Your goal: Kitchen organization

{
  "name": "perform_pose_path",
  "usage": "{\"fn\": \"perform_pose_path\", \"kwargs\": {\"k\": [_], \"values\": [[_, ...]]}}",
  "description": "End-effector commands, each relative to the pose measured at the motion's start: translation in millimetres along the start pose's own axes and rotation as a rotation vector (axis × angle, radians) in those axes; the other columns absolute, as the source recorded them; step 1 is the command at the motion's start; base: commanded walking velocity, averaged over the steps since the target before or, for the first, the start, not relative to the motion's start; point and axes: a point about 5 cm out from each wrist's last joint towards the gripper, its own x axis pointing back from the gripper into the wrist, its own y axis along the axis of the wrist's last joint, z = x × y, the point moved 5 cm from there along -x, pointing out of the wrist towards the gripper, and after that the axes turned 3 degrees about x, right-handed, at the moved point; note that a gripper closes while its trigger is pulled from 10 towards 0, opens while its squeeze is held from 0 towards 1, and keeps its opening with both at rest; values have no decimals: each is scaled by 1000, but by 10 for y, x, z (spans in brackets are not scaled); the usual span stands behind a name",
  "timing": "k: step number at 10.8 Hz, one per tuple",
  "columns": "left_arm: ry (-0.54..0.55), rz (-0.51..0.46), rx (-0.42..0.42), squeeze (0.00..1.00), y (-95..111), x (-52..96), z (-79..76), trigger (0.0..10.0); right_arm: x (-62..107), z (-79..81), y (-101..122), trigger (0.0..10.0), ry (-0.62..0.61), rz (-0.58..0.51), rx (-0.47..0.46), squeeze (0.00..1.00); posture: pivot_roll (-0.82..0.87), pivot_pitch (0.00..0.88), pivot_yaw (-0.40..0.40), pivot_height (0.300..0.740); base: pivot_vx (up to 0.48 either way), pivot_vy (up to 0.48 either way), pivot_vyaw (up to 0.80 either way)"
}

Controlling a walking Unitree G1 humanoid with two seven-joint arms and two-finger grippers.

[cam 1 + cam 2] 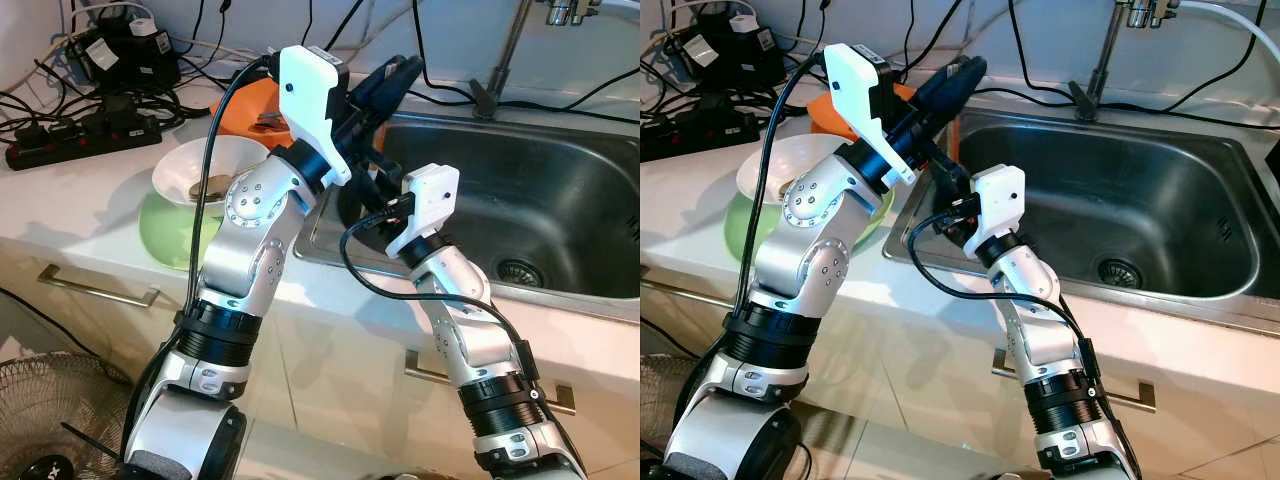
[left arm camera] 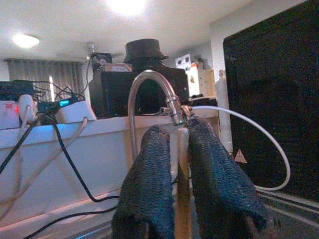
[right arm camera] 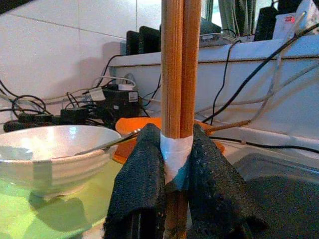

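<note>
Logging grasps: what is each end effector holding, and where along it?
Right end effector grips chopsticks at the taped band. Left end effector pinches a thin wooden stick.

Sink (image 1: 560, 200): brushed steel, dull sheen. Chopsticks (image 3: 177, 69): smooth wood w/ white tape band, pinched btwn rough matt black pads (image 3: 142, 174) of right gripper (image 3: 175, 172). Bowl (image 3: 50, 154): glossy white glaze. Faucet (image 2: 149, 94): polished metal.

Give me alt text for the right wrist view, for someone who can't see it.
The right gripper is clamped on a pair of wooden chopsticks that stand upright between its black fingers. Behind it, a white bowl sits on a green plate, beside an orange plate and the sink.
</note>
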Motion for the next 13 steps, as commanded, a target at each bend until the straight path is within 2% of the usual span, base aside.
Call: {"fn": "perform_pose_path", "kwargs": {"k": [1, 5, 7, 8, 9, 10, 13], "values": [[16, 4, 10, 1000, -1, 25, 34, 10000, -26, -42, 41, 0, -12, -15, 9, 0, 40, 0, 53, 740, 0, 0, 0], [45, -18, 45, 1000, 44, 34, 98, 10000, -24, -121, 6, 0, -46, -3, 10, 0, 41, 4, 56, 740, 0, 0, 0], [72, -32, 54, 1000, 71, 59, 144, 10000, -23, -339, -54, 0, -123, 34, 43, 0, 43, 10, 52, 740, 0, 0, 0], [84, -51, 75, 0, 108, 79, 177, 10000, -35, -467, -96, 0, -172, 64, 62, 0, 43, 11, 51, 740, 0, 0, 0], [100, -60, 133, 0, 102, 117, 222, 10000, -46, -656, -170, 10000, -274, 119, 96, 0, 41, 10, 50, 740, 0, 0, 0], [115, -54, 157, 0, 73, 157, 255, 10000, -61, -739, -184, 10000, -313, 137, 116, 0, 43, 13, 48, 740, 0, 0, 0], [169, 66, 109, 0, -185, 394, 349, 10000, -55, -1129, -231, 10000, -428, 210, 203, 0, 57, 3, 41, 740, 0, 0, 0]]}}
